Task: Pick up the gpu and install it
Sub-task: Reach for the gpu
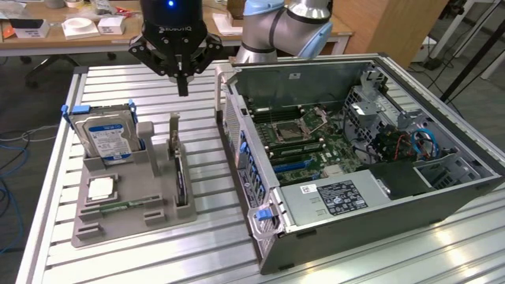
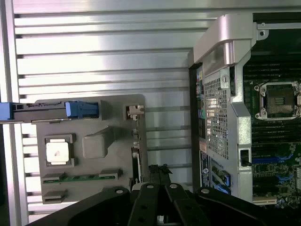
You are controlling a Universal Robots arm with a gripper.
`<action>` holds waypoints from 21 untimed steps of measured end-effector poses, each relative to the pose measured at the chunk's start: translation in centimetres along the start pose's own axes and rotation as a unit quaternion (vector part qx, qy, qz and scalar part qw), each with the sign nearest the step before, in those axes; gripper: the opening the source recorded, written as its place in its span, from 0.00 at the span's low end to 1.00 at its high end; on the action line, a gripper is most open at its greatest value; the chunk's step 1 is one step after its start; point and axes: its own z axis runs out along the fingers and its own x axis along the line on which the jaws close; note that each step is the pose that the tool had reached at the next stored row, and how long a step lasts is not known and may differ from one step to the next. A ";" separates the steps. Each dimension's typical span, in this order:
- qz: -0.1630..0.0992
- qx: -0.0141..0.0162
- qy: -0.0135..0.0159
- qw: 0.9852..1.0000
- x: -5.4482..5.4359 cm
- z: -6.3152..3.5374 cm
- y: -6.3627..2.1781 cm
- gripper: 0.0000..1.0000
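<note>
Gripper (image 1: 183, 89) hangs above the surface (image 1: 118, 83), fingers pressed together, holding nothing. In the exterior view, the gpu (image 1: 181, 177) stands on edge in the grey holder (image 1: 118, 228) at the gripper's 6 o'clock. The open case (image 1: 379, 219) is at the holder's 3 o'clock.

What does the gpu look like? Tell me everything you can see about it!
The gpu is a thin, flat black card standing on its long edge in a slot of the grey holder. A long, narrow silver metal bracket stands upright at its far end in the exterior view. Only the holder touches it. The gripper hangs above the bracket end, apart from the card. The open computer case sits beside it, on the exterior view's right.
</note>
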 end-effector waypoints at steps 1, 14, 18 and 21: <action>0.000 0.000 0.000 1.000 0.0 0.00 0.00 0.11; 0.000 0.000 0.000 1.000 0.3 -0.01 -0.03 0.11; 0.000 0.000 0.000 1.000 0.7 -0.02 -0.06 0.11; 0.000 0.000 0.000 1.000 0.8 -0.02 -0.13 0.11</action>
